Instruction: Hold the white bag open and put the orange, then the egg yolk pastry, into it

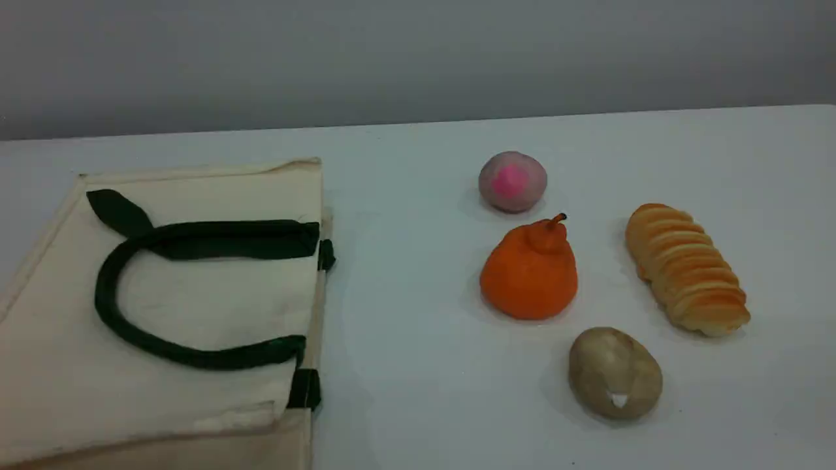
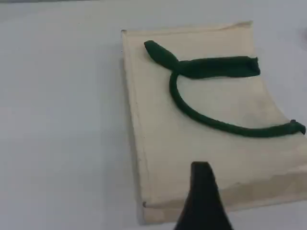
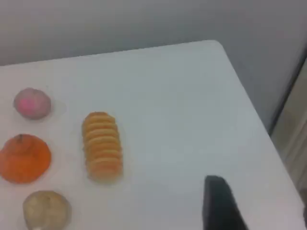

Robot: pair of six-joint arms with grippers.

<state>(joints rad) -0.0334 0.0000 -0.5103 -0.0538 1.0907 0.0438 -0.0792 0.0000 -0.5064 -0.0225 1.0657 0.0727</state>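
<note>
The white bag (image 1: 196, 307) lies flat on the left side of the table (image 1: 405, 365), and its mouth, the edge with the green tabs, looks toward the food. One dark green handle (image 1: 104, 287) rests in a loop on its upper face.

The orange (image 1: 529, 274) stands well apart to the right. The egg yolk pastry (image 1: 615, 372) is just in front of it, the pink ball (image 1: 513, 181) just behind, and the long bread (image 1: 686, 269) to its right.

No arm shows in the scene view. The left gripper (image 2: 204, 191) hangs high in front of the bag, short of its near edge. Only one dark fingertip is visible, and by all signs its jaws stand wide and hold nothing. So I judge this arm is nearer to the bag and should lift the upper rim.

The right gripper (image 3: 218, 201) is over bare table to the right of the food. From it the orange lies to the left, beyond the bread, so it must go around or over the bread. I cannot tell how wide its jaws are; nothing is seen in them.
</note>
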